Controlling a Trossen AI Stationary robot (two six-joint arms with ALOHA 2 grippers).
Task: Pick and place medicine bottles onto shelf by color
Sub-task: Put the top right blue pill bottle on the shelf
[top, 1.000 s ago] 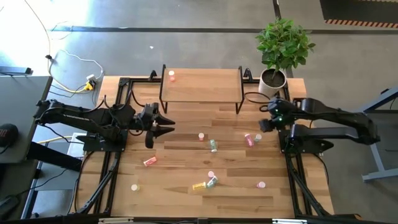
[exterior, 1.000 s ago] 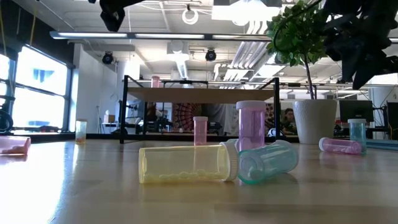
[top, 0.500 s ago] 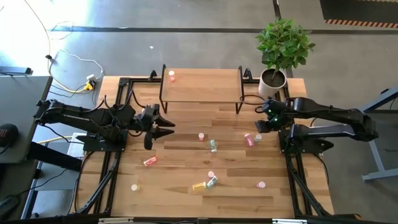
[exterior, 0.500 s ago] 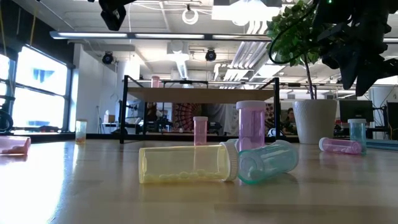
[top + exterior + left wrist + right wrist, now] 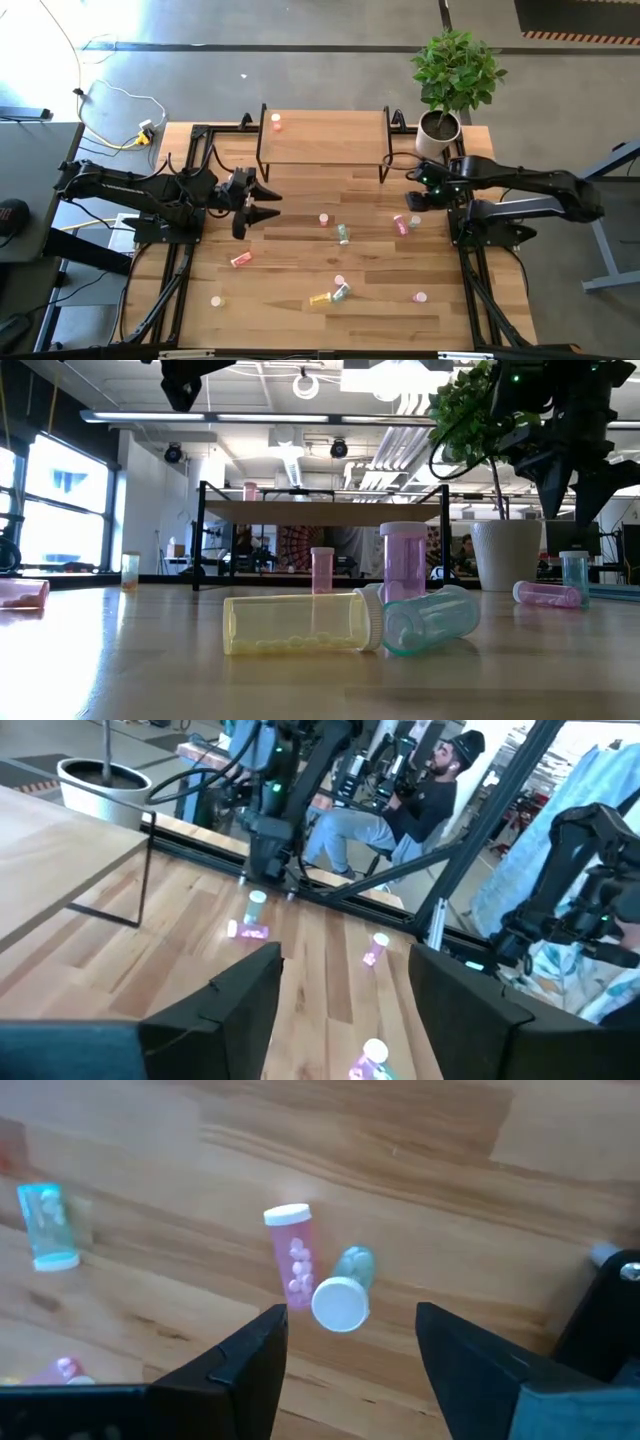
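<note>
Twelve medicine bottles (image 5: pixel 401 225) — one shelf (image 5: pixel 330 140), one plant (image 5: pixel 455 70) — two arms.

No lettering, label, brand, number or sign can be read in any view. The medicine bottles (image 5: pixel 300 625) show no readable label, and the shelf (image 5: pixel 322 137) carries no markings

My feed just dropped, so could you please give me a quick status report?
Both end effectors open, empty: left, right above lying pink bottle. One bottle on shelf. Nothing blocking.
</note>
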